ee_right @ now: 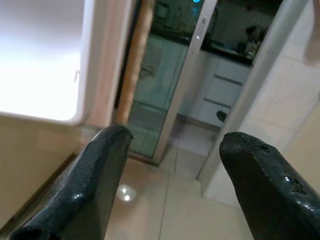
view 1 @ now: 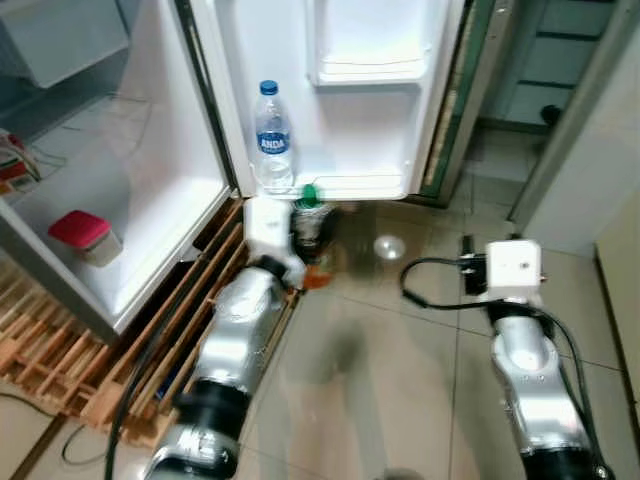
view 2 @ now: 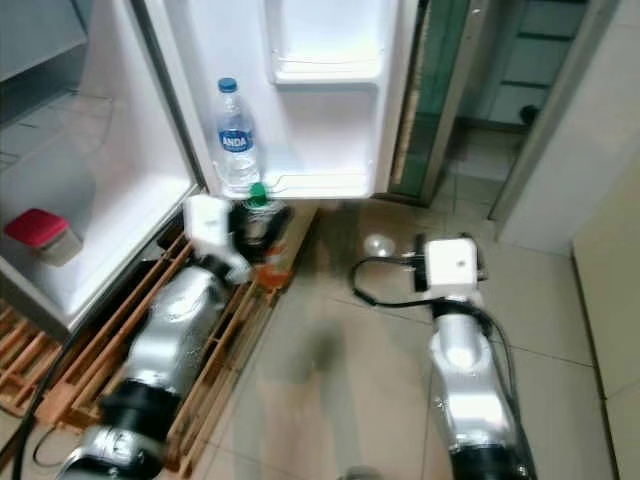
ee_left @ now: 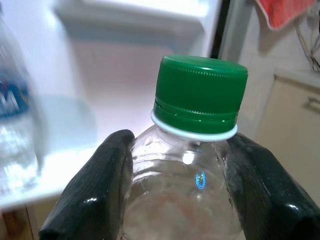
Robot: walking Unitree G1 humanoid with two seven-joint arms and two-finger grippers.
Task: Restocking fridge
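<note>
Left wrist view: the left gripper (ee_left: 180,195) was clamped on a clear green-capped bottle (ee_left: 195,150), one black finger (ee_left: 95,195) pressed to each side of the bottle's shoulder just under the white neck ring.
Left gripper, head views: it was held out low in front of the open fridge door (view 1: 370,100), and the green-capped bottle (view 1: 309,222) stood upright in it, just below the door's bottom shelf (view 1: 355,186).
Bottle contents: clear plastic; whether any liquid was inside could not be told.
Door shelf: a water bottle (view 1: 272,135) with a blue cap and blue label stood upright at its left end, at about 11 o'clock from the held bottle and close to it.
Upper door bin (view 1: 368,70): white, at 12 o'clock above the bottom shelf.
Fridge interior (view 1: 120,200): white, at 9 o'clock from the left gripper; a small container with a red lid (view 1: 84,236) sat on its floor.
Wooden pallet (view 1: 60,350): slatted, under the fridge and running beneath the left arm.
Right gripper (ee_right: 175,165): fingers spread wide with nothing between them, held over the tiled floor (view 1: 400,340) at 3 o'clock from the left gripper, well apart from it.
Right wrist view: past the fingers lay the door's edge, a doorway and pale cabinets beyond.
</note>
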